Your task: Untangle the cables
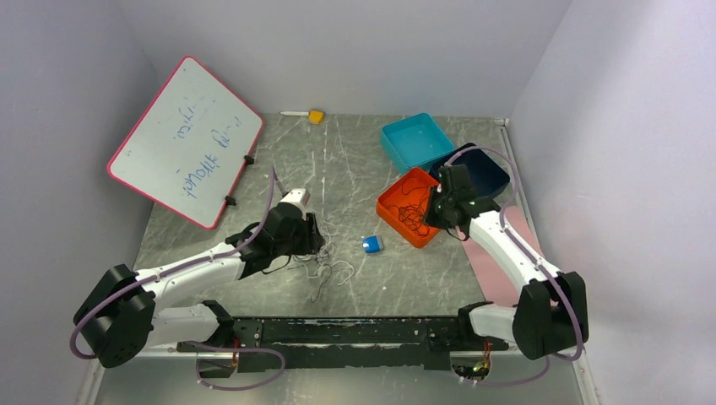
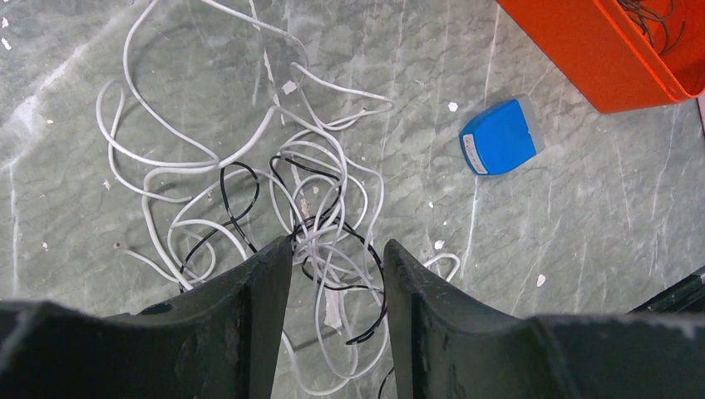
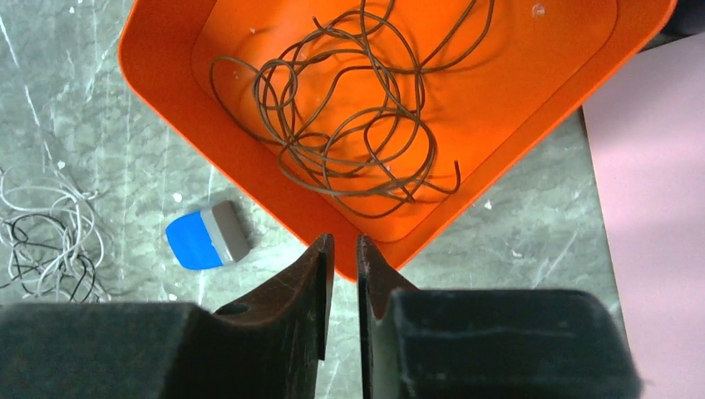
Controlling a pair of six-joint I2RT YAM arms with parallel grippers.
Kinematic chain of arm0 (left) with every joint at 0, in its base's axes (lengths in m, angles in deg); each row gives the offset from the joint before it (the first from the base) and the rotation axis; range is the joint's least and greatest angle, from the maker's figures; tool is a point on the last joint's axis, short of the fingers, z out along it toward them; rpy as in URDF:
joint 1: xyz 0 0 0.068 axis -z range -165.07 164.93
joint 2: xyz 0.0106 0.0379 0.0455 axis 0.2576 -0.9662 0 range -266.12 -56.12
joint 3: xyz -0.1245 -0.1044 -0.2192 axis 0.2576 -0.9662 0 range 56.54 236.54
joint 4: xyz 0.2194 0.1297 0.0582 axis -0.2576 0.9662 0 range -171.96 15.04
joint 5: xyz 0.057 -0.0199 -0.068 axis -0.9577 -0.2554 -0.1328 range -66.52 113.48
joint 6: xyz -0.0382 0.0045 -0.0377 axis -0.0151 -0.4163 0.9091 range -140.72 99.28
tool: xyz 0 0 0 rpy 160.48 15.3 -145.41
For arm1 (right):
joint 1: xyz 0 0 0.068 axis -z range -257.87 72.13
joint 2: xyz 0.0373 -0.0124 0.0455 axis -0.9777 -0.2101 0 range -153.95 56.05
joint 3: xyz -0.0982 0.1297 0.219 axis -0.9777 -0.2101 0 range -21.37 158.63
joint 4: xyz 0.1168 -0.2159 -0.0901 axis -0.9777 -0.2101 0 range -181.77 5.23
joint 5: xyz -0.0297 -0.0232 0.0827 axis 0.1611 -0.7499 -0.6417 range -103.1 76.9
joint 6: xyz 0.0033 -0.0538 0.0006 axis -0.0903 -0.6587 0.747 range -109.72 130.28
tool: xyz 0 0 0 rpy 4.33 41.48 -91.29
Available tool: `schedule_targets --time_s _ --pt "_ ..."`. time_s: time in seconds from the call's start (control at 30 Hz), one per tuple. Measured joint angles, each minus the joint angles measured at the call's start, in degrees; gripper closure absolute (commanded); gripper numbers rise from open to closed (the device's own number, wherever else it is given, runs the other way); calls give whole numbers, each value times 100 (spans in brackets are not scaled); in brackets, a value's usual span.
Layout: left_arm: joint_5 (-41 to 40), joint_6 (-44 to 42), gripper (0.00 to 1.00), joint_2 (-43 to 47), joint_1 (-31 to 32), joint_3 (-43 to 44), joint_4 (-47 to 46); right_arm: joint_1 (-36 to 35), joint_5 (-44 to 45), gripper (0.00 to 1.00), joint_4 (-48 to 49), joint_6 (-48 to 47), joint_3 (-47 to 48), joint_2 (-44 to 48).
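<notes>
A tangle of whitish-grey and black cables [image 2: 324, 208] lies on the grey table, seen in the top view as cables [image 1: 325, 261] and at the left edge of the right wrist view as cables [image 3: 50, 241]. My left gripper [image 2: 337, 245] hovers just over the tangle's near side, open, with loops on the table showing between its fingers. A brown cable [image 3: 349, 125] lies coiled in the orange bin [image 3: 166, 75]. My right gripper [image 3: 343, 241] hangs above the bin's near corner, its jaws a narrow slit apart and empty. From above, the left gripper [image 1: 317, 240] and right gripper [image 1: 435, 215] are far apart.
A small blue and grey block [image 1: 371, 245] sits between the tangle and the orange bin [image 1: 388, 211]. A teal bin [image 1: 415, 139] and a dark blue bin [image 1: 490, 173] stand behind. A whiteboard [image 1: 186, 139] leans at the left. A pink mat [image 1: 498, 270] lies at the right.
</notes>
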Motion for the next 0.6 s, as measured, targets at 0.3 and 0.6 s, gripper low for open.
schedule_targets --time_s 0.3,0.6 --pt "0 0 51 17 0 0 -9 4 179 86 841 -157 195 -1202" --pt "0 4 51 92 0 0 -9 44 525 88 1670 -393 638 -2181"
